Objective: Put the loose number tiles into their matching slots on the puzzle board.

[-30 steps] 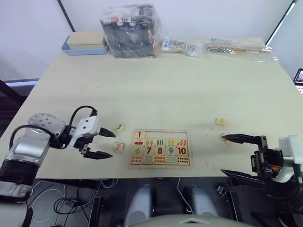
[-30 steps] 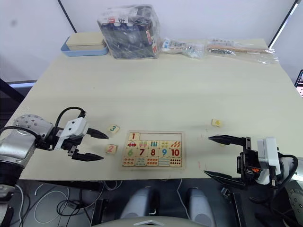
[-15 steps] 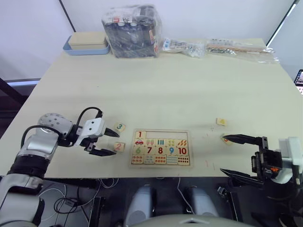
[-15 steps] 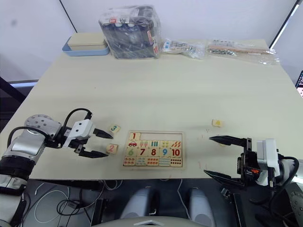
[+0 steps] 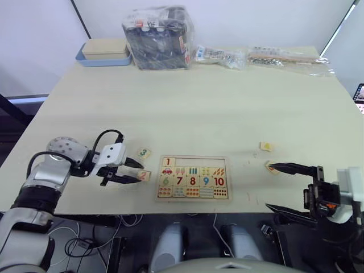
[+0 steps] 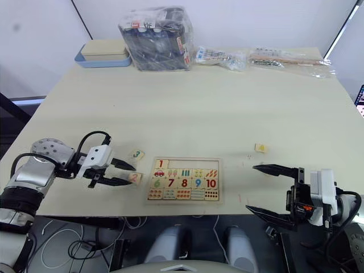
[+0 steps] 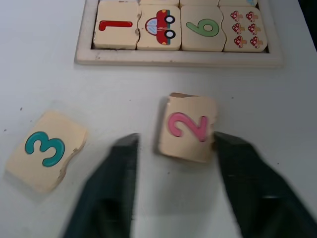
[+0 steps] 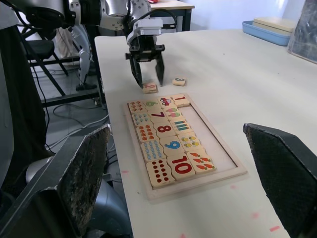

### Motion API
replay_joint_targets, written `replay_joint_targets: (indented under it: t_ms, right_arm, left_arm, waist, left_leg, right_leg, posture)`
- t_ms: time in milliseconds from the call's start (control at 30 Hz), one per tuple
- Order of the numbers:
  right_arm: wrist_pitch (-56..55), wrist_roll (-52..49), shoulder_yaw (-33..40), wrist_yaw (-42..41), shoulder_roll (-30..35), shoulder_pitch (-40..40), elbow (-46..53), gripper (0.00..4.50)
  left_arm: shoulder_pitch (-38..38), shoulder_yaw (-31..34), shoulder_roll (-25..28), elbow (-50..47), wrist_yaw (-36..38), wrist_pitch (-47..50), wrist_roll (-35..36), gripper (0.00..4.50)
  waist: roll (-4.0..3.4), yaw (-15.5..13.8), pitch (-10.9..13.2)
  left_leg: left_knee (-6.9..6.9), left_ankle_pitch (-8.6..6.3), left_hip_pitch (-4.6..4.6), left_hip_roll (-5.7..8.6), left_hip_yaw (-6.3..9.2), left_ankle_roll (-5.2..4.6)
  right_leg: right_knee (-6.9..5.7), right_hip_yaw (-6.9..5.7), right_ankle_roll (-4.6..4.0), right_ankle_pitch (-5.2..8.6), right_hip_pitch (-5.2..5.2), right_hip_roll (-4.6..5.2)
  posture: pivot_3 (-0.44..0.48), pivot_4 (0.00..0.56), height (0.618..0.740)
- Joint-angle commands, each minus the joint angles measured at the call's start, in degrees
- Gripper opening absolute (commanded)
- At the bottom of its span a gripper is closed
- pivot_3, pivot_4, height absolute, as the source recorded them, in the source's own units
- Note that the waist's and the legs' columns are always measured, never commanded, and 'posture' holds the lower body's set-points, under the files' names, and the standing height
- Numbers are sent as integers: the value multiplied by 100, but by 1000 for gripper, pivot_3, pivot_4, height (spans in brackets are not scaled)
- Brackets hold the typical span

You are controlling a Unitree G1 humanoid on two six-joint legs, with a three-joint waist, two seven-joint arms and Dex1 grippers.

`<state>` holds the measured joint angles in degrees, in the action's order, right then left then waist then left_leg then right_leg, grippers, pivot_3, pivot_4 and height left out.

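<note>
Now we have our left gripper (image 7: pixel 171 148) open, one finger on each side of the 2 tile (image 7: pixel 187 127), which lies flat on the counter (image 5: pixel 227 102) just left of the puzzle board (image 5: pixel 192 177). Our right gripper (image 5: pixel 287 187) is open too, well right of the board, so the left arm is plainly nearer.

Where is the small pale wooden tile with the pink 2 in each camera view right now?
Left eye view: pale wooden tile with the pink 2, between the left gripper's fingertips, just left of the puzzle board.
Right eye view: same spot.
Left wrist view: centre, between the fingers.
Right wrist view: beneath the far gripper.
Shared landmark: the board's red 1 tile.
</note>
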<state>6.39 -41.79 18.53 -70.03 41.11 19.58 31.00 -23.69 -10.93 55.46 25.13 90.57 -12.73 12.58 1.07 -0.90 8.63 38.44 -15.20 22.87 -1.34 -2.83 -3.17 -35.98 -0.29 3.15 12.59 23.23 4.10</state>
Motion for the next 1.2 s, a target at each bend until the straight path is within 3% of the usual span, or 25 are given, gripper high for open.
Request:
replay_joint_targets:
  t_ms: [33, 333, 433, 633, 800, 867, 1033, 1200]
  right_arm:
    - [-107, -32, 139, 40, -3, 6, 190, 4500]
    - [-132, 10, 93, 90, -18, 38, 214, 4500]
    - [-140, 30, 82, 106, -35, 71, 237, 4500]
    - [-193, 65, 117, 155, -100, 143, 284, 4500]
    - [-275, 84, 152, 243, -199, 237, 336, 4500]
    - [-327, 87, 211, 285, -248, 298, 364, 4500]
    - [-413, 115, 267, 406, -294, 420, 464, 4500]
    - [-475, 158, 288, 527, -369, 556, 596, 4500]
  left_arm:
    - [-18, -144, 18, 99, 193, -142, 14, 2129]
    - [-7, -228, 6, 312, 193, -384, 40, 2129]
    - [56, -148, 0, 323, 193, -369, 65, 964]
    - [362, 367, 246, -535, 15, 312, 380, 940]
    - [552, 755, 598, -2142, -585, 1839, 646, 940]
    - [364, 779, 890, -2941, -740, 2924, 823, 940]
    - [-652, 250, 1372, -4295, -852, 5395, 993, 940]
    - [-2206, -683, 1128, -4754, -925, 7130, 958, 940]
  waist:
    - [-2, -9, -1]
    - [-2, -6, -3]
    - [-1, 1, -4]
    - [0, 10, -3]
    - [6, -23, 0]
    - [9, -24, 0]
    - [14, -1, 4]
    - [22, -21, 8]
  left_leg:
    - [0, 0, 0, 0, 0, 0]
    - [0, 0, -1, 0, 1, 0]
    - [0, 0, -2, 0, 1, 0]
    - [-1, 0, -2, -3, 0, 0]
    - [1, 0, 2, -4, 5, 0]
    - [2, 0, 1, -3, 6, 0]
    - [1, 0, -1, -1, 4, 0]
    - [6, 1, 4, 7, 14, 2]
  right_leg:
    - [0, 0, 0, 0, 0, 0]
    - [0, -1, 0, 0, -1, 0]
    - [0, 0, 1, 0, -1, 0]
    - [0, 0, 4, -2, -1, -1]
    - [0, -3, -1, 1, -1, 0]
    - [0, -3, -1, 2, -3, 2]
    - [1, 0, 1, 3, -3, -6]
    - [-1, 7, 19, 15, -6, -24]
  posture:
    - [0, 150, 740]
    - [0, 150, 740]
    - [0, 150, 740]
    - [0, 150, 740]
    - [0, 150, 740]
    - [0, 150, 740]
    - [0, 150, 740]
    - [0, 150, 740]
